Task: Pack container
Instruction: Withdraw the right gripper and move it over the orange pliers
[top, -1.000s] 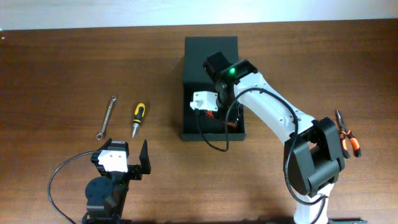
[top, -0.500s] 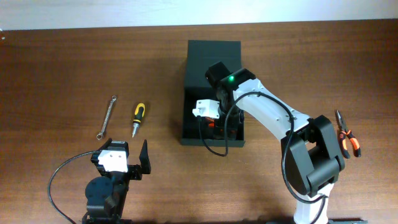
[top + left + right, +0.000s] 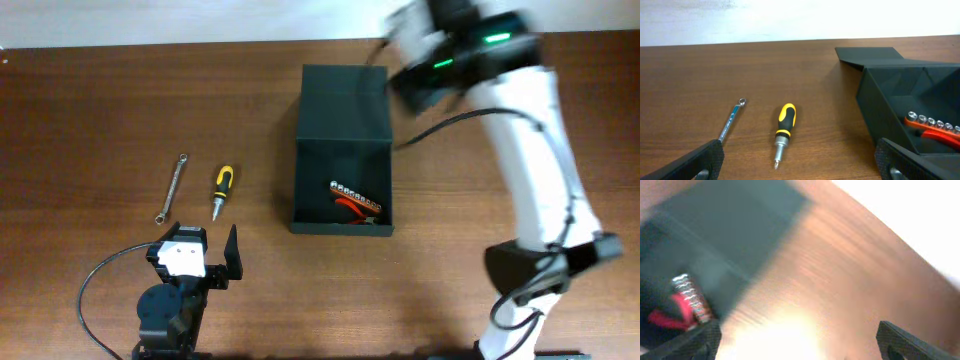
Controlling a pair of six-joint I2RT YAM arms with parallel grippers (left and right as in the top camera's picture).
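The black container (image 3: 340, 215) stands mid-table with its lid (image 3: 343, 100) folded open at the back. Inside it lies a red rail of silver sockets (image 3: 355, 201), which both wrist views also catch (image 3: 935, 125) (image 3: 685, 305). My right gripper (image 3: 800, 347) is open and empty, high above the table beside the container; that view is motion-blurred. In the overhead view the right arm (image 3: 525, 150) is a blur at the back right. My left gripper (image 3: 800, 165) is open and empty at the front left, apart from the container.
A yellow-and-black screwdriver (image 3: 222, 190) (image 3: 784, 130) and a silver wrench (image 3: 172, 187) (image 3: 732, 120) lie on the wood table left of the container, ahead of the left gripper. A black cable (image 3: 95, 285) loops by the left arm's base.
The right gripper opened, left the socket rail in the container, then lifted out and swung fast to the back right. The left arm has stayed still.
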